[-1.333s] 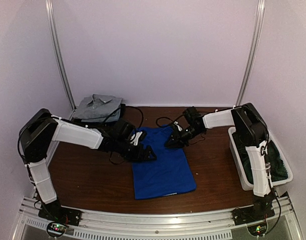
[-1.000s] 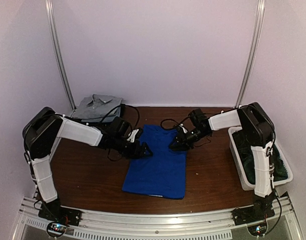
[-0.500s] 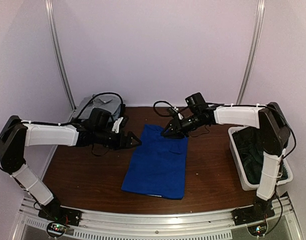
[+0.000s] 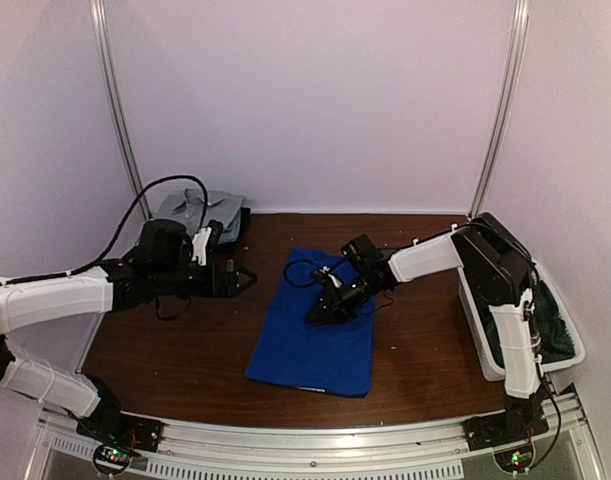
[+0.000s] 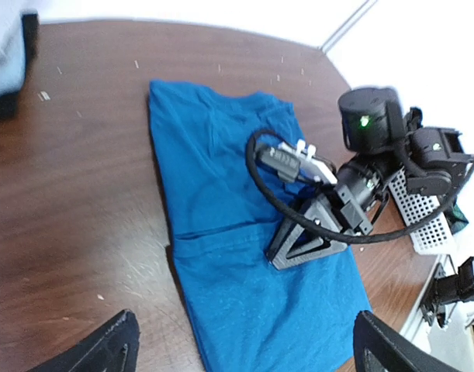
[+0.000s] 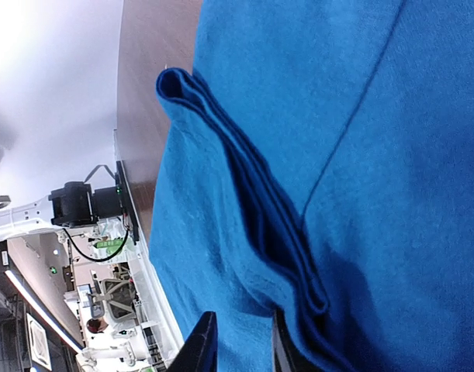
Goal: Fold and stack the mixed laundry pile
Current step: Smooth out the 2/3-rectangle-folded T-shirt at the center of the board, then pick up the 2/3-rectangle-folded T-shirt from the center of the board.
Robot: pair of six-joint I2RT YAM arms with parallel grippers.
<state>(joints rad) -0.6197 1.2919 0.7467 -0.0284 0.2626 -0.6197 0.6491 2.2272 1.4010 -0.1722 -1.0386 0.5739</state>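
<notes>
- My right pincer (image 4: 323,308) sits nearly closed on the blue shirt (image 4: 310,350), mid-table; I cannot tell whether it grasps cloth.
- My left pincer (image 4: 243,278) is released, left of the shirt.
- The bin (image 4: 577,355) at right holds dark green cloth (image 4: 555,332).

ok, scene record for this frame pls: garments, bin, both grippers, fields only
centre: royal-blue cloth shirt, folded lengthwise, flat on brown wooden table
far left: light grey collared shirt, folded, on a dark piece
right edge: white rectangular plastic bin, dark green cloth inside
left gripper: open, empty, over bare wood left of the blue shirt
right gripper: down on the blue shirt's middle; grip unclear
</notes>
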